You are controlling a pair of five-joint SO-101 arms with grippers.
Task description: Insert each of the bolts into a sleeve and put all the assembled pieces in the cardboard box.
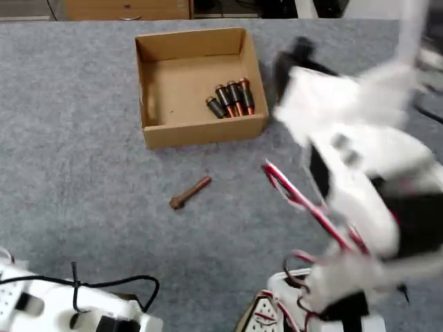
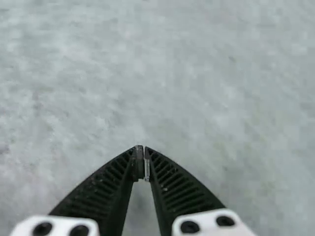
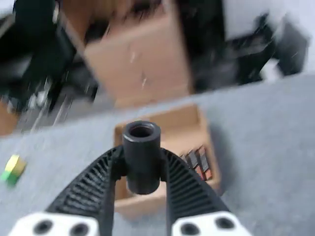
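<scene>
Sleeve first: dark, short and hollow, standing upright with its open mouth up, pinched at the waist between the right jaws. In the right wrist view it hangs above the counter, with the box just beyond it. The right arm stands tall over the right side of the counter, right of the box.

One bolt lies loose on the grey counter, coppery, head to the near left. It sits a little nearer than the box, and nothing touches it.

Inside the box there is a cluster of assembled pieces in the near-right corner, four as best I can count. They lie side by side, dark sleeves with coppery ends showing. The rest of the box floor is bare cardboard.

So here is my read: most of the job is banked. What is left looks like a single pairing, this sleeve onto that last bolt, and then the finished piece goes in with the others.

The left jaws are pressed together with nothing between them, pointing down at plain grey surface. The left arm's base sits at the near-left corner, with a black cable looping off it.

The counter has a rough, felt-like grey covering. A small yellow and green block rests on it off to one side. Beyond the far edge stands wooden furniture, with dark clutter around it.
</scene>
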